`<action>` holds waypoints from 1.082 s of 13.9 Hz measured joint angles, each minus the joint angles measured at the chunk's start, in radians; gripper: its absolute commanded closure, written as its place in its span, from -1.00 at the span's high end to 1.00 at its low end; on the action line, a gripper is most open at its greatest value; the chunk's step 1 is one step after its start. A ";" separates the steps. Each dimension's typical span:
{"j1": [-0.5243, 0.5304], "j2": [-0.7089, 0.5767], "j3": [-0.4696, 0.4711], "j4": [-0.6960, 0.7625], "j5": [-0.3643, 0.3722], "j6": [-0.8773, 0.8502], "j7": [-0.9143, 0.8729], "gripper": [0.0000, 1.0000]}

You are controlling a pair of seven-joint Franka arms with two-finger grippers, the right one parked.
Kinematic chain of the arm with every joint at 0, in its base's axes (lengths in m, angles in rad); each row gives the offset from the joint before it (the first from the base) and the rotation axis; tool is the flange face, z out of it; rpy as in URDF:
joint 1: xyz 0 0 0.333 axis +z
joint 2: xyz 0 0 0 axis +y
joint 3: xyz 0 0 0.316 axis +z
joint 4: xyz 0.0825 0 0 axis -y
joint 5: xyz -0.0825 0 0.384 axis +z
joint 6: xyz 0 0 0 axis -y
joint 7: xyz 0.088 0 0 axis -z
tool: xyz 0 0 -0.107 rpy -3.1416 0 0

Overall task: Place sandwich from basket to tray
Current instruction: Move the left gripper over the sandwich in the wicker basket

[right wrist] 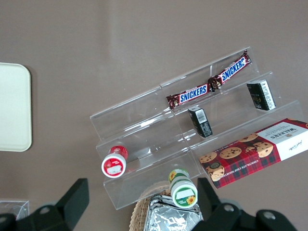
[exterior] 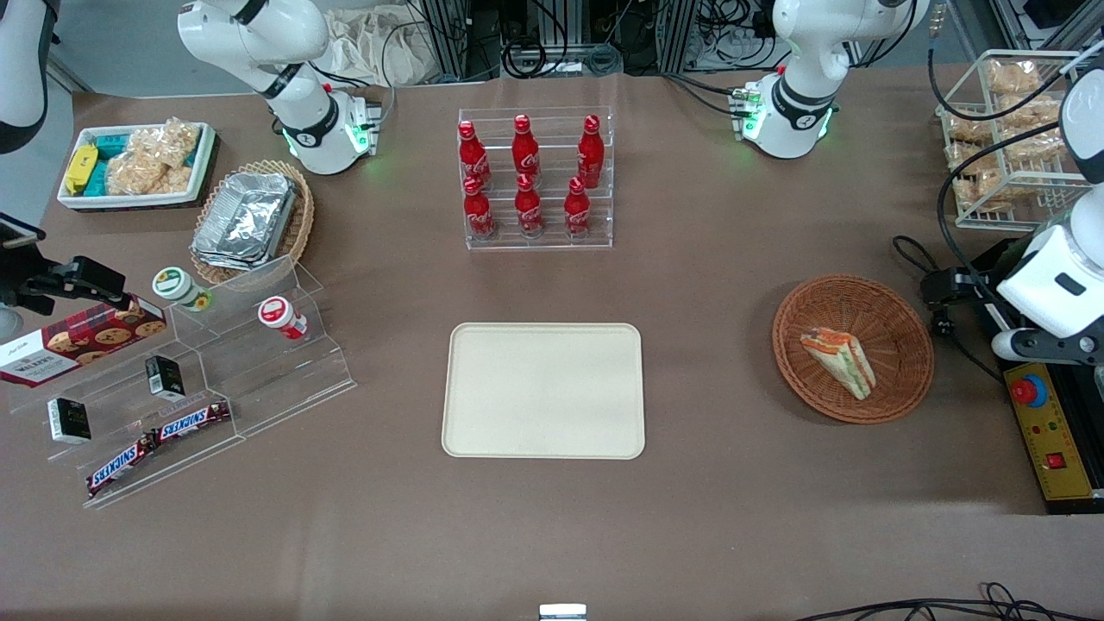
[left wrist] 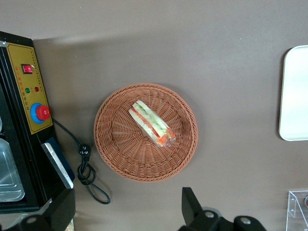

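Note:
The sandwich (exterior: 838, 358) is a wrapped triangular wedge with orange and green filling. It lies in the round reddish-brown basket (exterior: 897, 345) toward the working arm's end of the table. The cream tray (exterior: 543, 390) lies empty at the table's middle, nearer the front camera than the bottle rack. My left gripper (exterior: 936, 302) hangs above the table beside the basket, at the basket's edge toward the working arm's end. The left wrist view shows the sandwich (left wrist: 151, 124) in the basket (left wrist: 120, 144), an edge of the tray (left wrist: 294, 91), and the gripper (left wrist: 126, 211) open and empty, clear of the basket.
An acrylic rack of red Coke bottles (exterior: 535, 177) stands farther from the camera than the tray. A black-and-yellow control box with a red button (exterior: 1048, 431) and a looped black cable (left wrist: 89, 178) lie beside the basket. A white wire rack of snacks (exterior: 1009, 138) stands at that end.

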 measured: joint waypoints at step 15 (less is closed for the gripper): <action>-0.036 0.050 -0.001 -0.114 0.043 0.007 0.001 0.98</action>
